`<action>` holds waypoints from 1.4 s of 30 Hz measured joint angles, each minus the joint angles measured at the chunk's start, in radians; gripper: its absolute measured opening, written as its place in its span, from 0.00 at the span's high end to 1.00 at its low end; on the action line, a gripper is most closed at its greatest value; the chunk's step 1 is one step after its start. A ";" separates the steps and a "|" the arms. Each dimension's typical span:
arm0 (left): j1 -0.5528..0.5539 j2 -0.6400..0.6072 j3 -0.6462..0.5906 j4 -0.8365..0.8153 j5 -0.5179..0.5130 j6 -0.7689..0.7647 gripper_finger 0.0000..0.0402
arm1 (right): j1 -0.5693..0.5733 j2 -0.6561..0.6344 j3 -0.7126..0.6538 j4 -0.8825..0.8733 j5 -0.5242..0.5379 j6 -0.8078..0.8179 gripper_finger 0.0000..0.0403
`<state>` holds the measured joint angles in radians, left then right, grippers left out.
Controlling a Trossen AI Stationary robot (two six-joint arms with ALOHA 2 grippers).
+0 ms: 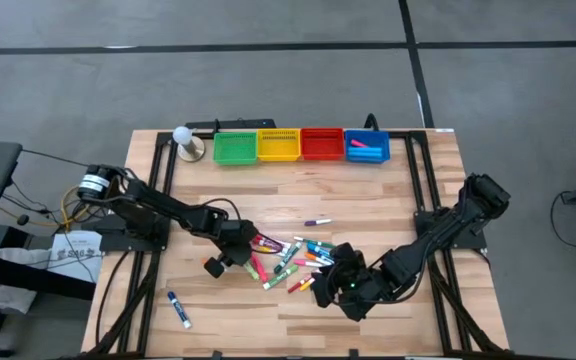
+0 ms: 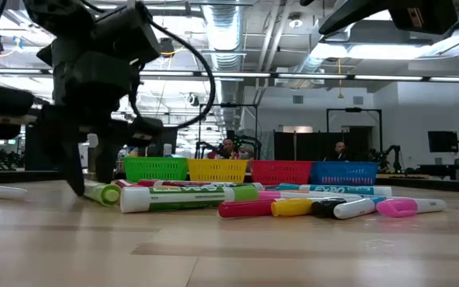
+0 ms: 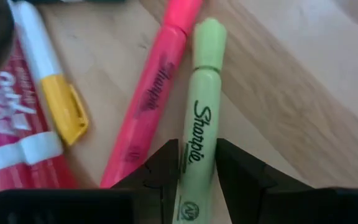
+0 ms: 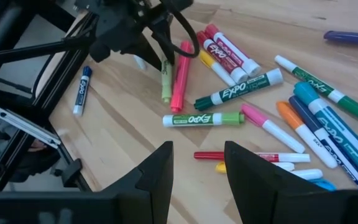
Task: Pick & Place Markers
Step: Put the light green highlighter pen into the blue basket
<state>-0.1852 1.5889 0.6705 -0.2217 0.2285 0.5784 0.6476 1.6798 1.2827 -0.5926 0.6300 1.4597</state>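
High view: four bins (image 1: 301,145) stand at the wooden table's (image 1: 408,200) upper edge; roughly fifteen markers (image 1: 298,255) lie piled at centre, one purple marker (image 1: 317,221) above them and one blue marker (image 1: 178,309) at lower left. The left gripper (image 1: 230,258) sits at the pile's left edge, the right gripper (image 1: 336,285) at its lower right.

Left wrist view: both fingers (image 3: 157,177) flank a green Sharpie (image 3: 199,124), touching it, beside one pink highlighter (image 3: 151,93).

Right wrist view: the right gripper's fingers (image 4: 157,171) stand apart, empty, above the table.

Low view: a ceiling-lit hall lies behind.
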 joint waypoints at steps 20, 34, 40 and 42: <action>-0.001 -0.061 -0.002 0.032 -0.039 -0.010 0.83 | -0.010 0.010 0.000 0.067 -0.001 -0.045 0.67; 0.000 -0.383 -0.001 0.171 -0.028 -0.276 0.81 | -0.073 0.010 0.000 0.330 0.094 -0.390 0.68; 0.000 -0.563 0.001 0.409 -0.027 -0.419 0.81 | -0.086 0.010 0.000 0.678 0.188 -0.833 0.71; 0.001 -0.599 0.001 0.498 -0.026 -0.460 0.81 | -0.099 0.010 0.000 0.769 0.182 -0.931 0.71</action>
<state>-0.1847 0.9897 0.6718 0.2761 0.2028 0.1184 0.5489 1.6901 1.2827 0.1765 0.8125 0.5290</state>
